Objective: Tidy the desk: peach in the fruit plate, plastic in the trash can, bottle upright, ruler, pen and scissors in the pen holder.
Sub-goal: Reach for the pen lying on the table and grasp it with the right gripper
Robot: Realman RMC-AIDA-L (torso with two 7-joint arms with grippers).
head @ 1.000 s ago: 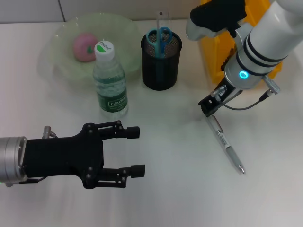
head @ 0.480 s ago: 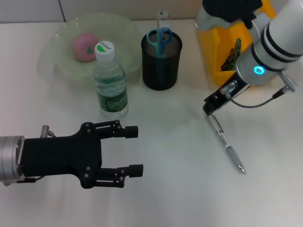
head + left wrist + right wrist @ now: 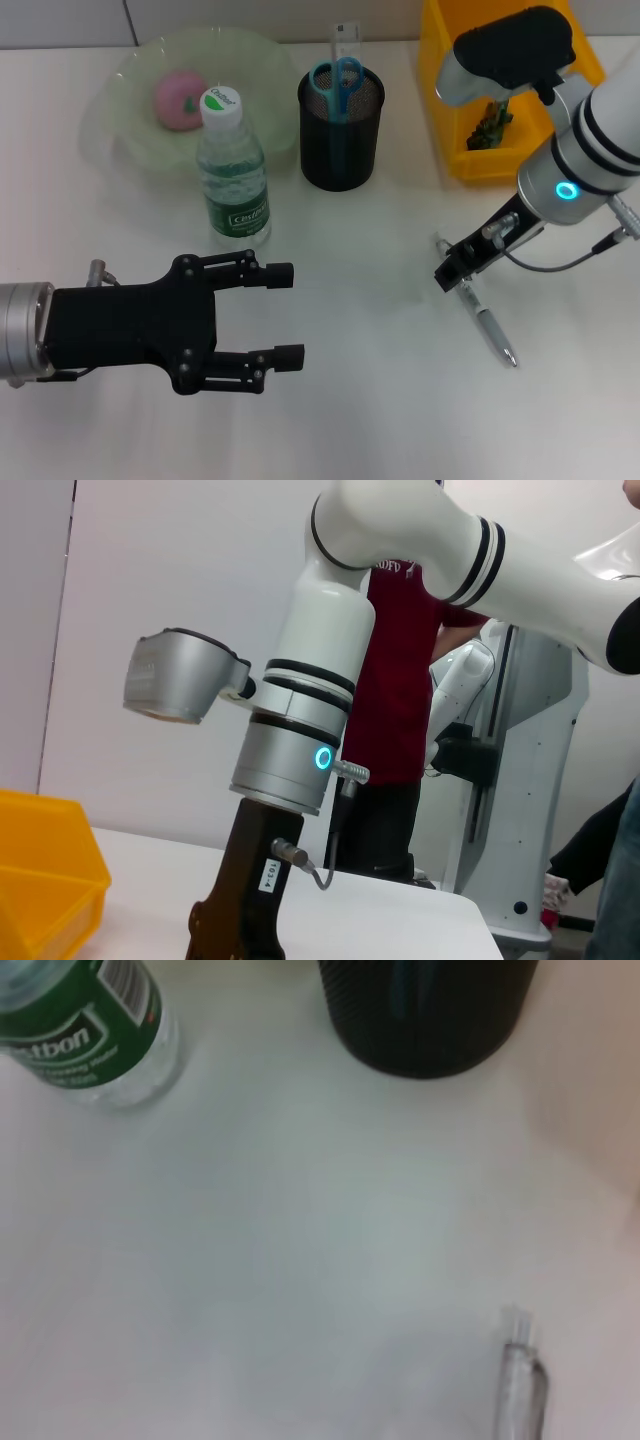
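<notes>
Now only the pen (image 3: 480, 304) is left lying on the desk (image 3: 350, 400); the peach (image 3: 178, 98) sits in the fruit plate (image 3: 120, 140), the bottle (image 3: 231, 170) stands upright, and the scissors (image 3: 338, 75) and ruler (image 3: 345, 40) already poke out of the pen holder (image 3: 340, 128). The plastic looks to be in the yellow trash can (image 3: 450, 120).

My right gripper (image 3: 452, 270) hangs low over the pen's upper end, near its clip, and its fingers are about half open, but I cannot tell from any view whether they touch the barrel. My left gripper (image 3: 283, 315) is parked at the near left of the desk, fingers wide apart and holding nothing.

To do this well, I judge I should straddle the barrel across its width, not along it, and come down close to the desk so the thin, round pen does not roll away or slip out as I close. Gripping nearer the middle would keep it from tipping when lifted. The right wrist view shows the pen's end (image 3: 522, 1380) with the holder (image 3: 430, 1010) well apart, so the carry must clear the rim and miss the scissors already inside.
</notes>
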